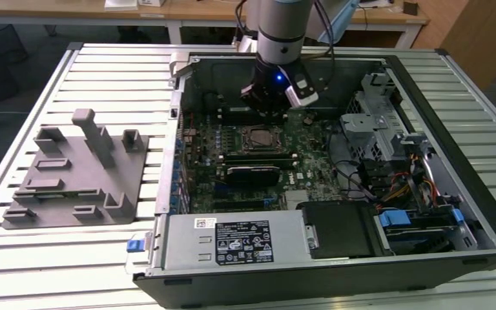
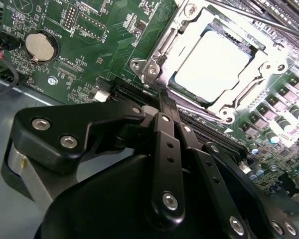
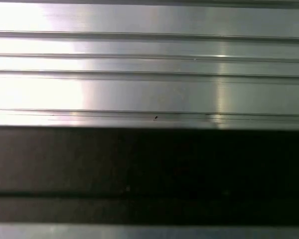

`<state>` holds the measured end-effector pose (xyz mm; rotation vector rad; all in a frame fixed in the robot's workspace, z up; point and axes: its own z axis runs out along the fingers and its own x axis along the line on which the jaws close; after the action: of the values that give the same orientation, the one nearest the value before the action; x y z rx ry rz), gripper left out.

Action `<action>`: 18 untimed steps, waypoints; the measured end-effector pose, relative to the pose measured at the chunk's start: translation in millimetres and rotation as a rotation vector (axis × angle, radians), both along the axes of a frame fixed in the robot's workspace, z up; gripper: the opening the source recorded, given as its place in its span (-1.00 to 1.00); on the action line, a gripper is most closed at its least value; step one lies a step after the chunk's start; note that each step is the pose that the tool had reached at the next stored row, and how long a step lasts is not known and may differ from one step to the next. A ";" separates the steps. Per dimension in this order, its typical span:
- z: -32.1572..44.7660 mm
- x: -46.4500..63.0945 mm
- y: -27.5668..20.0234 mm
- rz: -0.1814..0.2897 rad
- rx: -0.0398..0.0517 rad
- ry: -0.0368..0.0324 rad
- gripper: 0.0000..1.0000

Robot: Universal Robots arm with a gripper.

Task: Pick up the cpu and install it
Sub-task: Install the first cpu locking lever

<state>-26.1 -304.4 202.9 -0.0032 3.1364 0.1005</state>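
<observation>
The black pincer point(image 1: 270, 106) hangs inside the open black computer case point(image 1: 480, 213) on the ribbed aluminium table point(image 1: 101, 58). Its fingers meet at the tips with nothing between them, above the green motherboard point(image 2: 89, 30). The flat square silver-topped cpu point(image 2: 212, 62) lies flat in its metal socket frame point(image 2: 154, 62), just past the fingertips. Being square, it has no long axis; its edges run parallel to the frame. White print on the board is too small to read reliably. A round coin battery point(image 2: 40, 46) sits well off to the side.
</observation>
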 end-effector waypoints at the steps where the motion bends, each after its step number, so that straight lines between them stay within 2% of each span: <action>1: -0.5 0.2 0.0 0.000 -0.0009 -0.0001 -0.79; 5: -1.4 0.9 0.0 0.000 -0.0030 -0.0001 -0.79; 6: -1.7 1.0 0.1 0.000 -0.0073 0.0000 -0.79; 12: -3.3 1.6 0.0 0.000 -0.0484 0.0000 -0.79; 18: -4.5 2.5 0.1 0.000 -0.0526 0.0002 -0.79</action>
<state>-23.6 -304.4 198.5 -0.0032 3.1382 0.0180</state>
